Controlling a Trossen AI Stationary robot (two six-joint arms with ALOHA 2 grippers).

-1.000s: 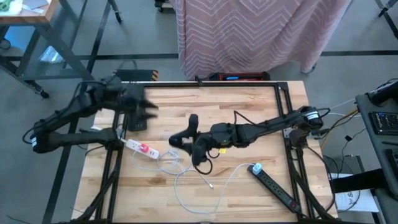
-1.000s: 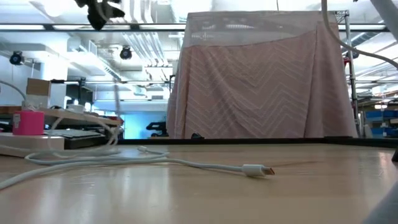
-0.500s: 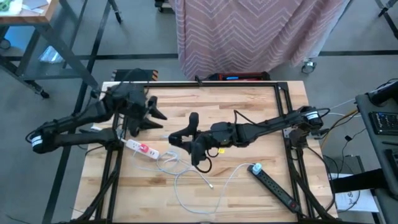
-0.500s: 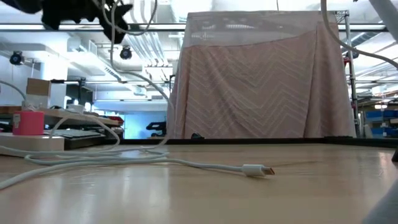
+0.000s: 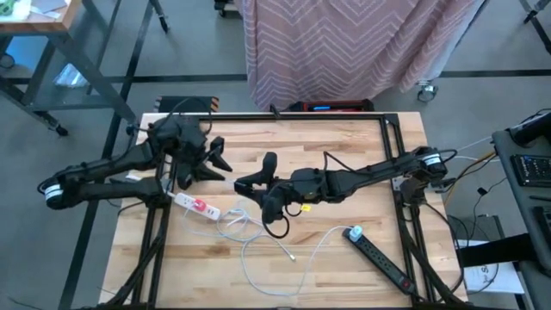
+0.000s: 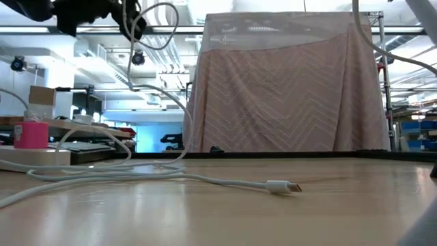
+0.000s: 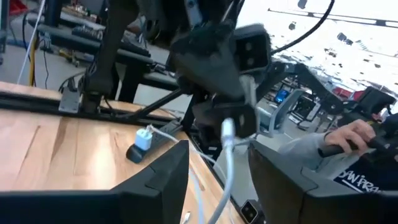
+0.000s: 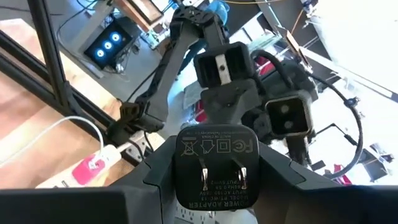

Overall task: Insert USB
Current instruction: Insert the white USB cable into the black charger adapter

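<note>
Facing each other above table middle: right gripper (image 8: 217,171) clamped on black power adapter (image 8: 216,163); left gripper (image 7: 217,180) part open around white USB cable (image 7: 227,155), rest trailing across wooden table (image 5: 344,275).

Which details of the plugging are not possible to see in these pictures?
- Power adapter, USB port: the right wrist view shows only the pronged face; in the high view the right claw covers it.
- White cable, plug tip: blurred in the left wrist view.
- Left claw: cut off by the top edge in the low view.
- White power strip, sockets: too small in the high view.
</note>
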